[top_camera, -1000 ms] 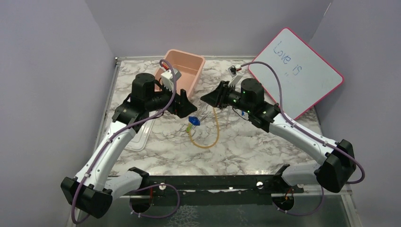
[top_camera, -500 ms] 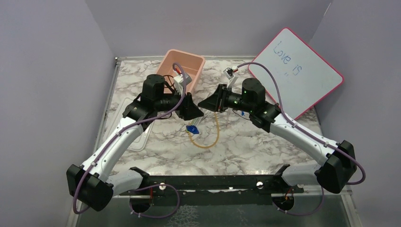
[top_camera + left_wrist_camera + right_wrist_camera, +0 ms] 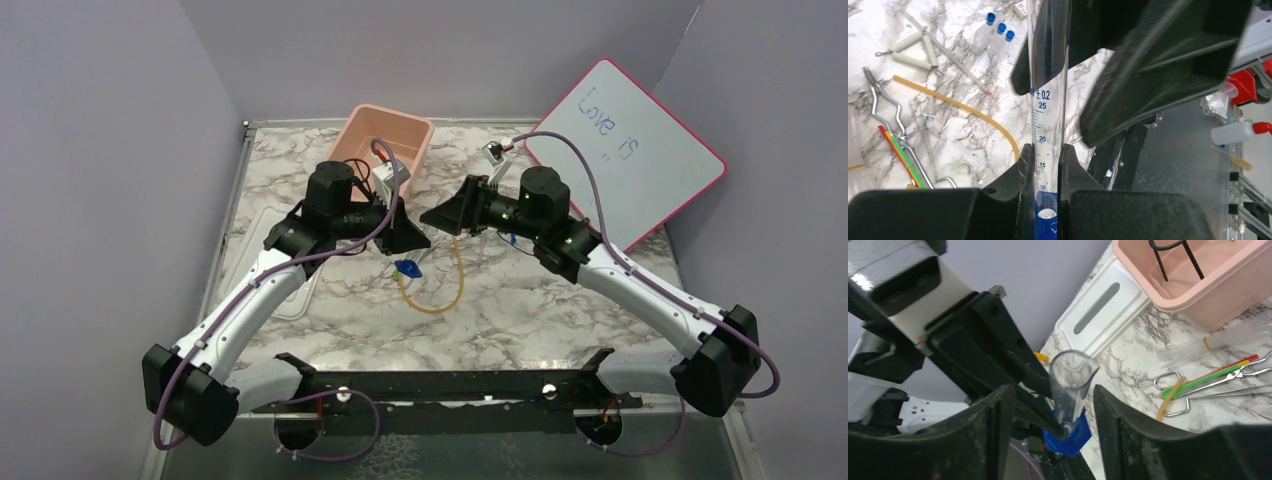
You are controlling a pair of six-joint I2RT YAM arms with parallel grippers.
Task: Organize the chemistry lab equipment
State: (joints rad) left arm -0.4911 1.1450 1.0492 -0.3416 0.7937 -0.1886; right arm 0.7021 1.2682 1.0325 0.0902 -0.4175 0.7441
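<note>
Left arm: elbow low at the near left corner, forearm running up and inward to table centre, wrist turned so the left gripper points right, toward the other arm.
Left gripper: fingers drawn narrow and pressed on both sides of the graduated cylinder, low on its scale, just above the blue base.
Right arm: mirrors the left, elbow at the near right corner, forearm angled inward, right gripper pointing left.
Right gripper: jaws wide, one finger on each side of the cylinder's open mouth, with a gap showing on both sides.
Gripper spacing: the two tips face each other, near together, above the marble table and in front of the pink tub.
Cylinder: off the table, tilted, base toward the left gripper and mouth toward the right wrist camera.
On the table below: amber rubber tube in a U, metal tongs, green-handled tool, blue-capped tubes, clay triangle.
In the tub: black wire ring.
Beside the tub: white lid, flat on the table.
Far right: red-framed whiteboard, leaning.
</note>
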